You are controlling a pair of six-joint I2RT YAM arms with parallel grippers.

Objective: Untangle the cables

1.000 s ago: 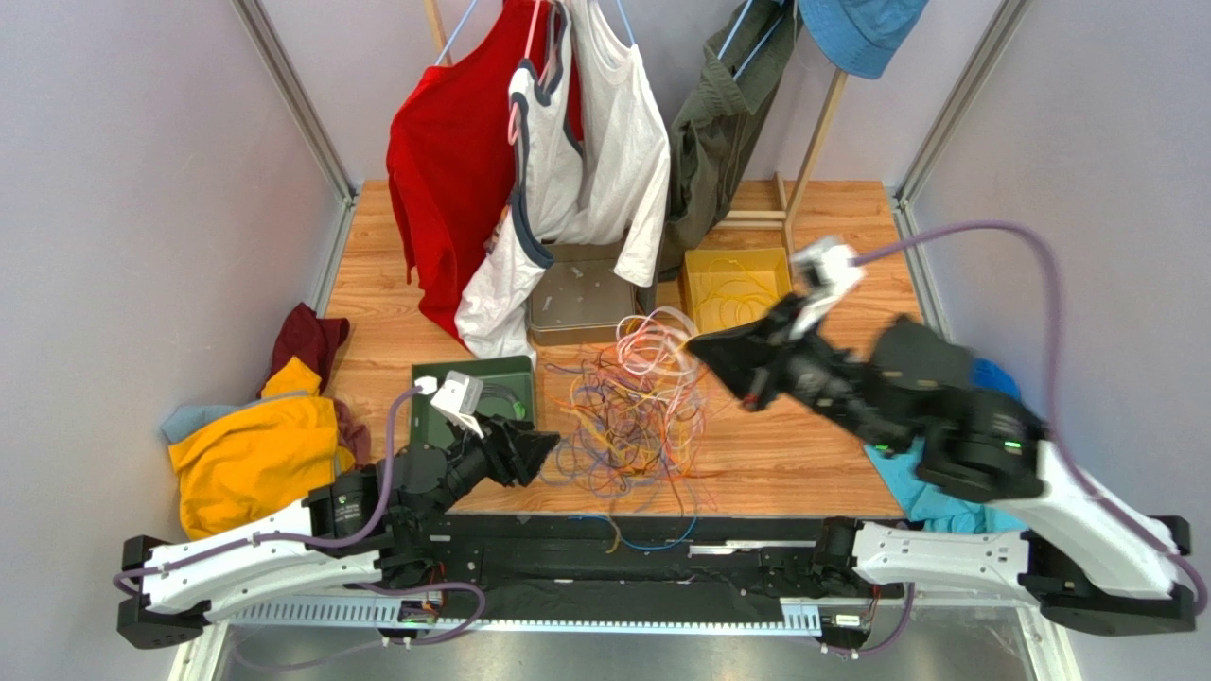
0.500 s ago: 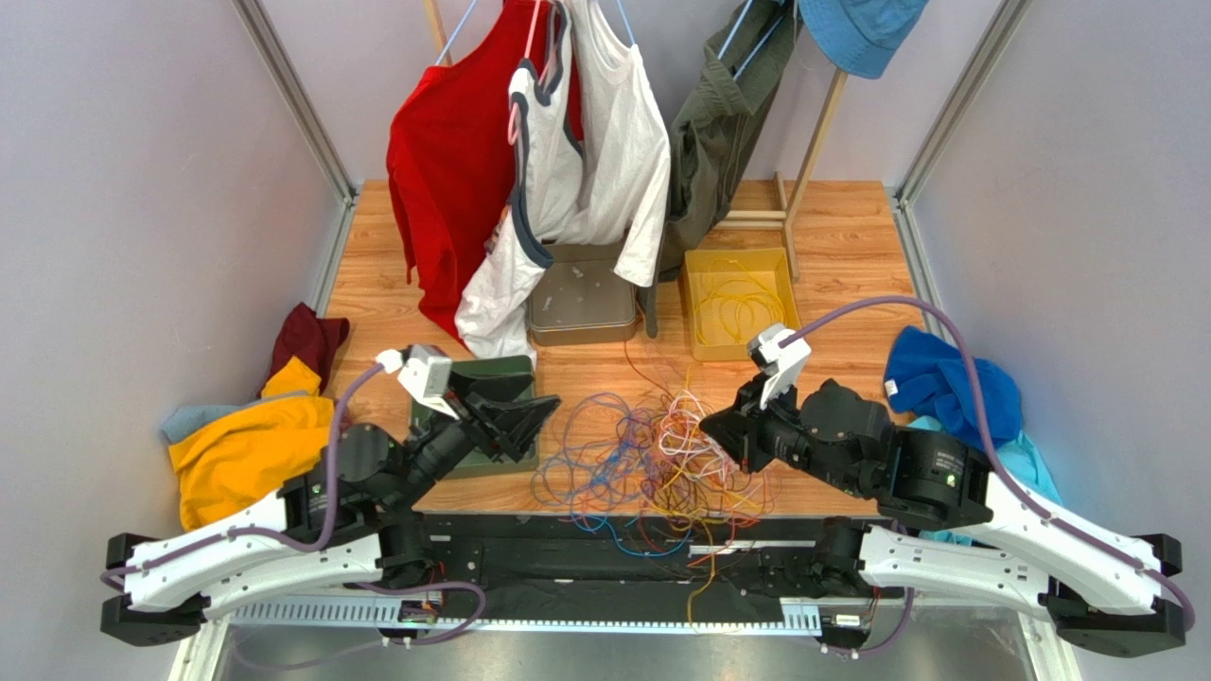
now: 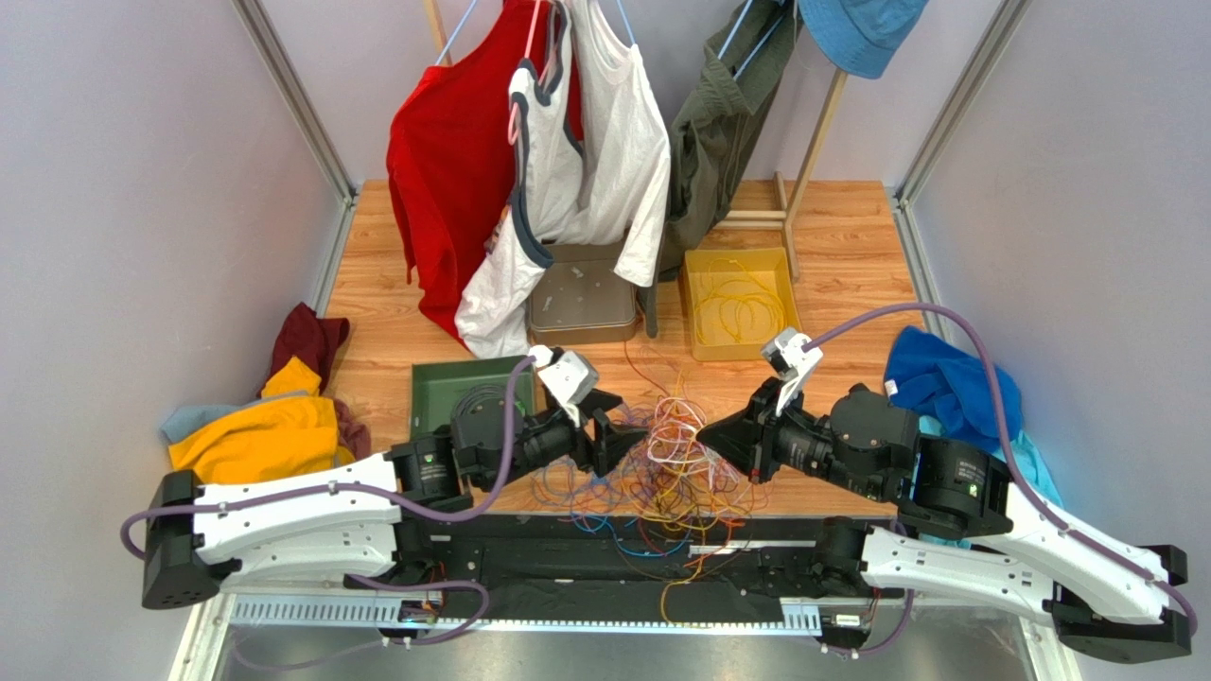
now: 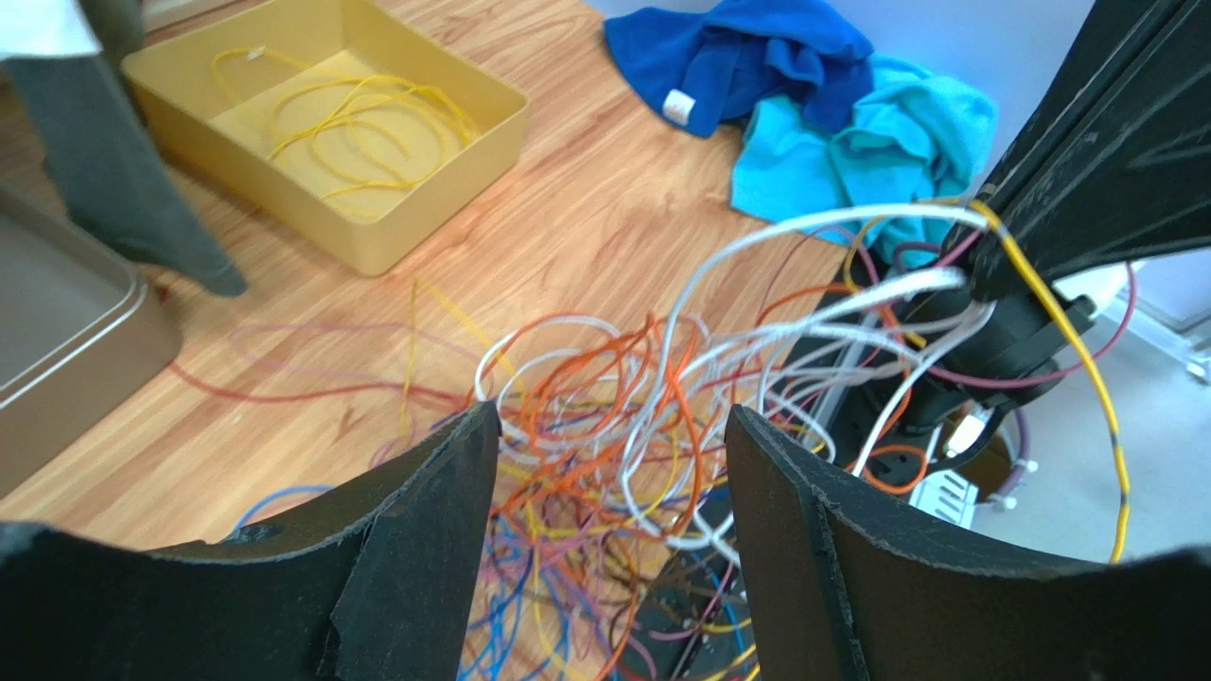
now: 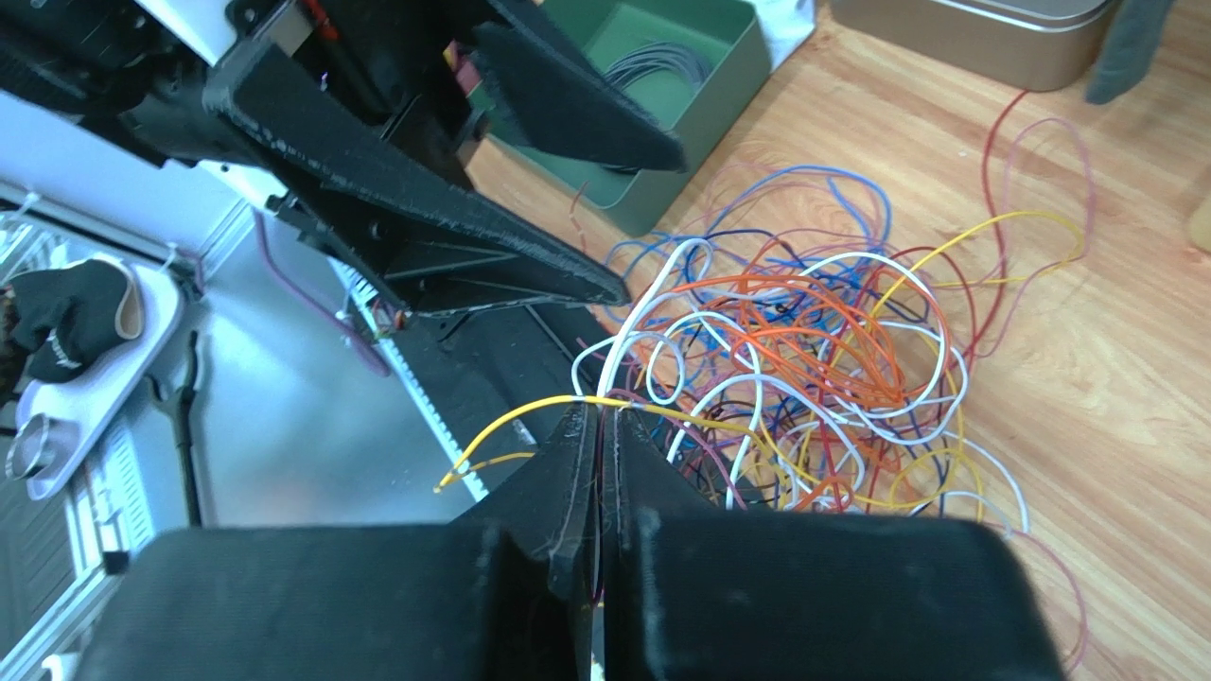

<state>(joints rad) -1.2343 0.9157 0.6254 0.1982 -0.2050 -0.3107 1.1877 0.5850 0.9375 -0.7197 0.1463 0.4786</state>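
Wooden table (image 3: 839, 241), cables (image 3: 668, 457) snarled over near edge, left claw (image 3: 626, 437) spread beside them, right claw (image 3: 708, 437) pinching a few

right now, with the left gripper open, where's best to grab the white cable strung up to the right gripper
Take the white cable on its raised arc, between the snarl and the shut right gripper. Bring the left gripper in from its own side, fingers straddling the strand crosswise: there it hangs clear, while lower it weaves through orange loops.

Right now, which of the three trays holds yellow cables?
The yellow tray at the far right; the green tray holds grey cables, and the grey tin shows none.
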